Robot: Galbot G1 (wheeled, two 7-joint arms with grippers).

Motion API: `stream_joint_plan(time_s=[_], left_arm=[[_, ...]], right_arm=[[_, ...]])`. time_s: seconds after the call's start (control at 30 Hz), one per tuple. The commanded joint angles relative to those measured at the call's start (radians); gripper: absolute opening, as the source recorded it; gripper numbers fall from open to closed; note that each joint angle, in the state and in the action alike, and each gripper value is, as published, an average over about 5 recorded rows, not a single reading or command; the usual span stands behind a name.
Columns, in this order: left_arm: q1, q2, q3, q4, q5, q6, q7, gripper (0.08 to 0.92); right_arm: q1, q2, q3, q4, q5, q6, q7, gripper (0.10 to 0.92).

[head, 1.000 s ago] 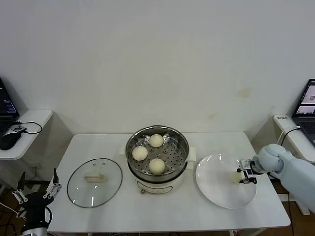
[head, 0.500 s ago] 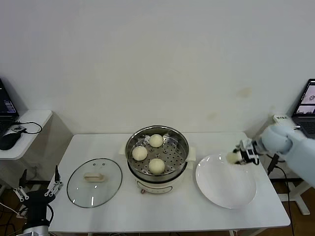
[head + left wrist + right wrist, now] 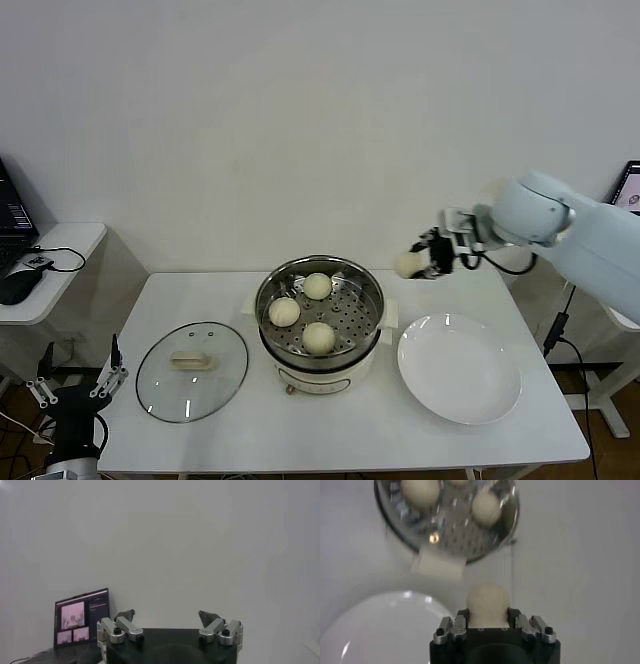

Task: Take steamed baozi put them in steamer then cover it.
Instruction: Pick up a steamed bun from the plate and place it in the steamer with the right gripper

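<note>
Now right gripper [image 3: 428, 256] clamped on fourth baozi [image 3: 408, 264], raised beside steamer [image 3: 319, 312], whose free tray spot lies toward robot's left. Left gripper [image 3: 78, 388] wide open, empty, parked low, well apart.

White table [image 3: 340, 440] with glass cover [image 3: 192, 370] left, steamer [image 3: 320, 318] centre, white plate [image 3: 460, 370] right

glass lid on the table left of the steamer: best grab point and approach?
Grip the cream bar handle at the centre of the glass lid, coming straight down from above. The lid lies flat, handle up, so the raised bar is likely the only part jaws can close across. The left gripper, open and parked off the table's left edge, is nearest.
</note>
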Motion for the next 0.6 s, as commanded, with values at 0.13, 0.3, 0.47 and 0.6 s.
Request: stream_joint_plan(time_s=[0.13,0.3,0.47,0.6], left_arm=[[0.0,0.0,-0.009,0.0,0.0,0.0,0.001,0.823],[-0.004,-0.001,-0.015,0.001,-0.004,0.0,0.001,0.823],[-0.006,-0.003,-0.015,0.008,-0.005,-0.002,0.0,0.823],[-0.009,-0.002,-0.016,0.011,-0.008,-0.002,0.0,0.823]], right_arm=[[0.09,0.263,-0.161,-0.021,0.223,-0.174,0.123,0.497],[0.024,0.32,-0.178,-0.078,0.19,-0.189,0.126,0.508],[-0.034,0.346,-0.179,-0.125,0.141,-0.193,0.125,0.516],[-0.071,0.354,-0.173,-0.166,0.086,-0.186,0.117,0.515]])
